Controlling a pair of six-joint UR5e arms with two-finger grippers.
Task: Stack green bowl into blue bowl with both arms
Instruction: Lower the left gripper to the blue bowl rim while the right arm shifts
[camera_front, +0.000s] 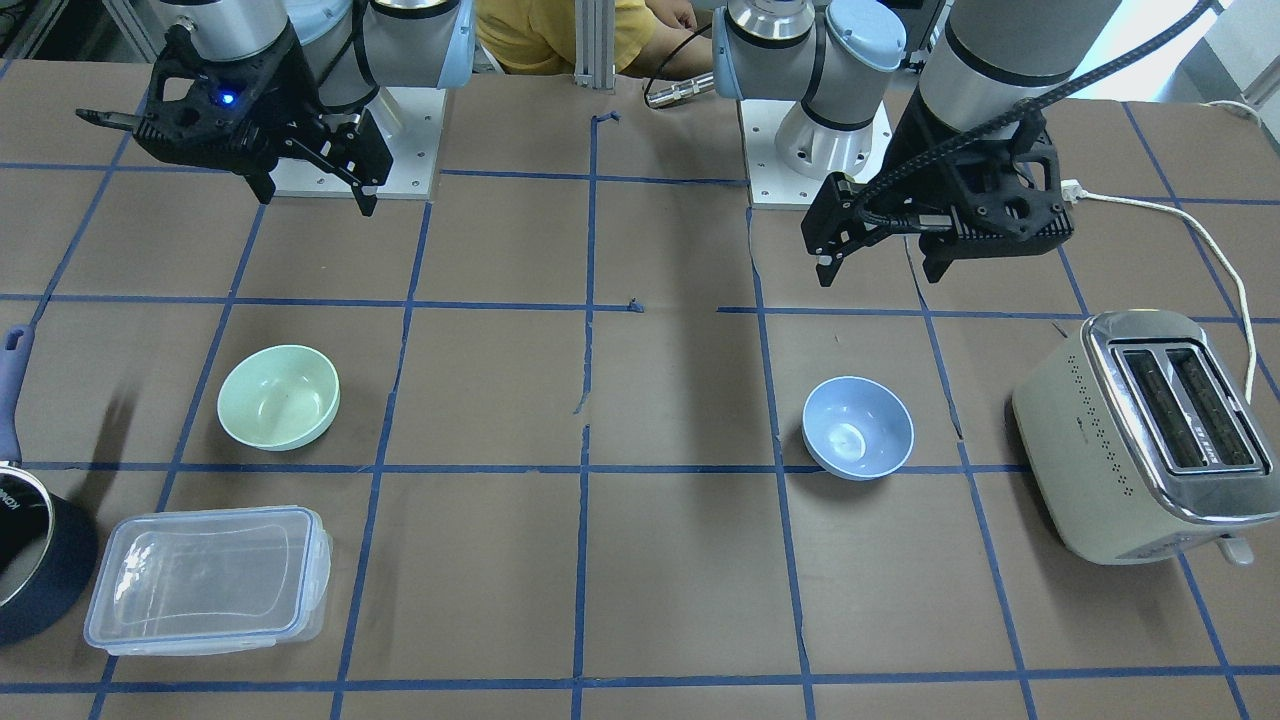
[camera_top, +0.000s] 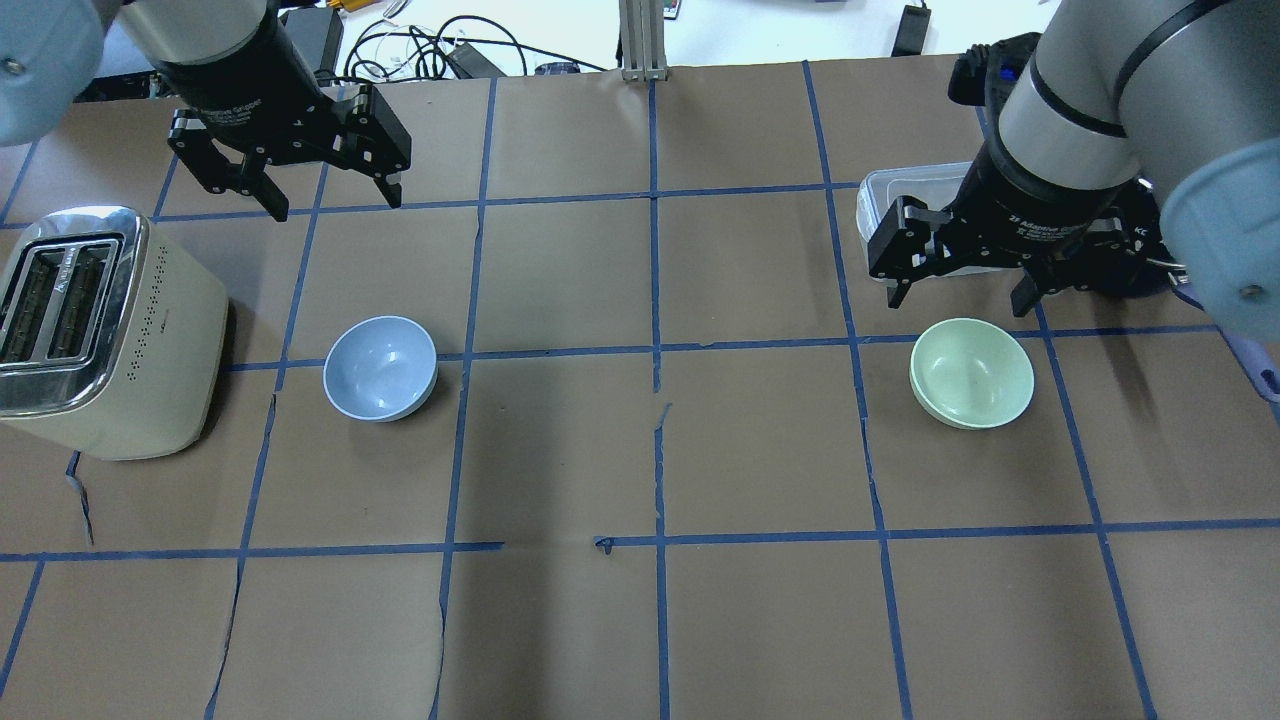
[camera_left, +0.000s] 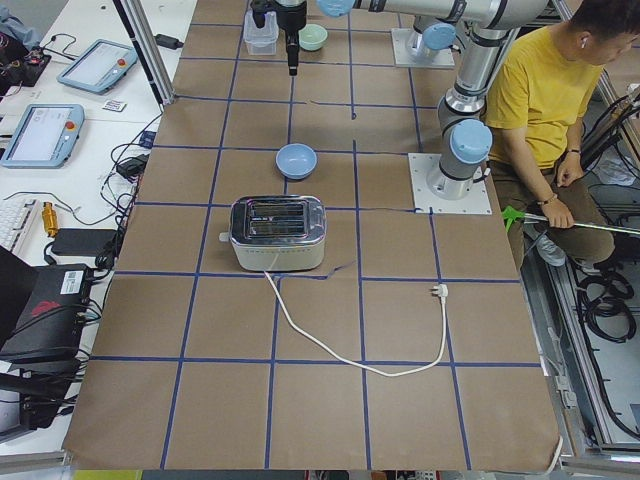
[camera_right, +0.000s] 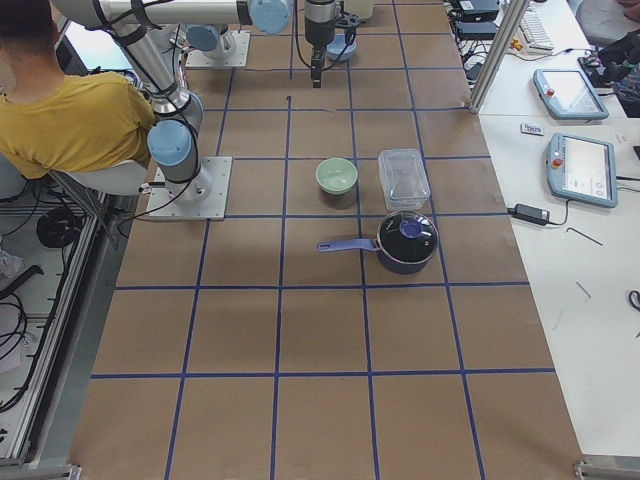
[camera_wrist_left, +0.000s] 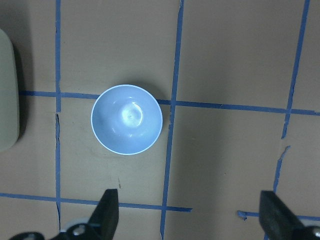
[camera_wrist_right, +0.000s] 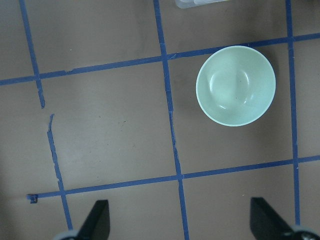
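Brown-papered table (camera_top: 560, 620) gridded in blue tape, with 2 bowls well apart on it. On the robot's right half, green bowl (camera_top: 971, 372): upright, empty, near a clear lidded box (camera_front: 205, 580) and a dark pot (camera_right: 408, 242). On the left half, blue bowl (camera_top: 380, 367): upright too, just beside a cream toaster (camera_top: 110, 330), not touching. High above the table, 1 pincer near each bowl but not over it: left pincer (camera_top: 337, 205) spread wide and empty, right pincer (camera_top: 957, 303) likewise wide, holding nothing. Neither bowl lifted yet, so task judged at its very start. Green bowl probably light, stiff plastic, smooth and a bit slippery; unlikely to break, but liable to skid or tip on the paper if nudged. Best taken at the rim, 1 finger inside and 1 outside the wall, squeezed gently. Then carried level and lowered straight into the blue bowl, perhaps with the left pincer steadying that one.
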